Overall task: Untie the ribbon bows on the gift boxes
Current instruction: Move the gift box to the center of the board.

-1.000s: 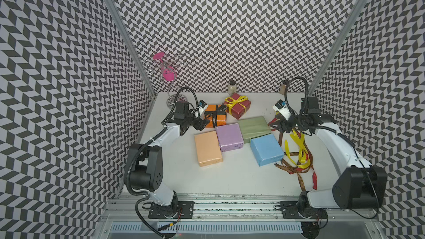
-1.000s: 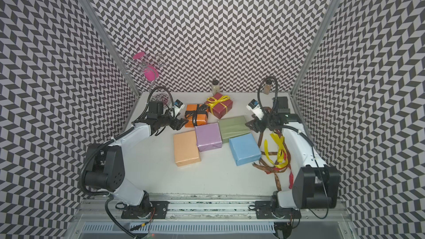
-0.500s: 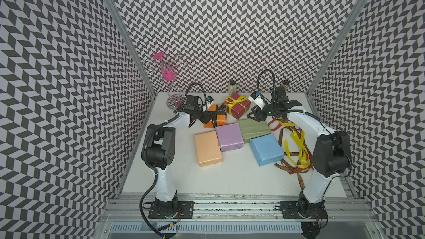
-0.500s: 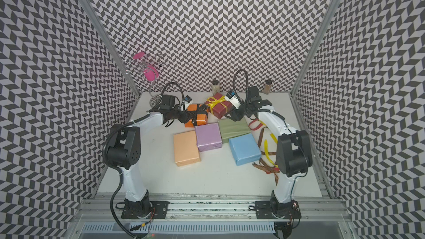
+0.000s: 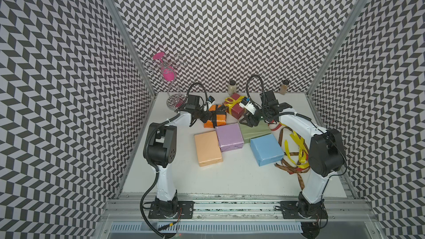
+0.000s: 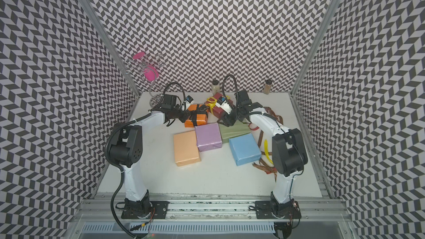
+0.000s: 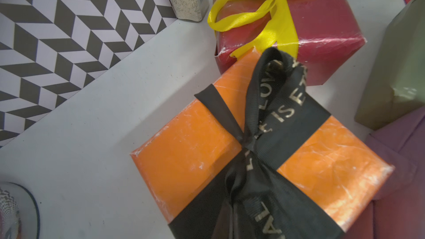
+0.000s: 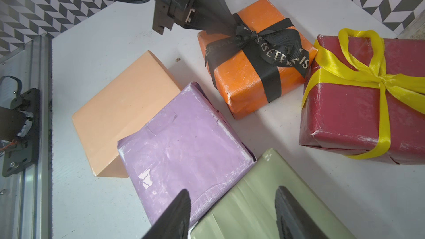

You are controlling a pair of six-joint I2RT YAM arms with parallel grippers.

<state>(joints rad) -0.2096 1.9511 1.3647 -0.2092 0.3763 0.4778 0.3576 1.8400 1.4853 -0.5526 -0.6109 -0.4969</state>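
At the back of the table [image 5: 230, 180], toward its left corner, sits your orange box [image 5: 218, 118] with the black ribbon [image 8: 271, 47] tied in a bow on top. Your left gripper [image 8: 226, 29] is clamped shut on that ribbon right beside the knot. The right wrist view shows its tips pinched together there, and in the left wrist view the ribbon runs straight toward the camera. Whether you have a tail or a loop, I cannot tell.

Your right gripper [image 8: 231, 190] hangs with its jaws apart and nothing between them, over the far left corner of the green box [image 5: 255, 131], where it meets the lilac box [image 5: 230, 136].

By my count you are two thirds through. Four boxes lie bare in the middle of the table: peach [image 5: 208, 148], lilac, green and blue [image 5: 265, 149]. A heap of loose ribbons [image 5: 294, 155], brown, yellow and red, lies along the right edge.

Two bows are left. The black one is in hand, and its loops look intact, so it is gripped but not yet pulled. The yellow bow [image 8: 381, 79] is untouched on the red box [image 5: 236, 109], which stands at the back edge, touching the orange box's far corner.

The orange box looks light, so expect it to slide with the ribbon when you pull unless your free gripper steadies it.
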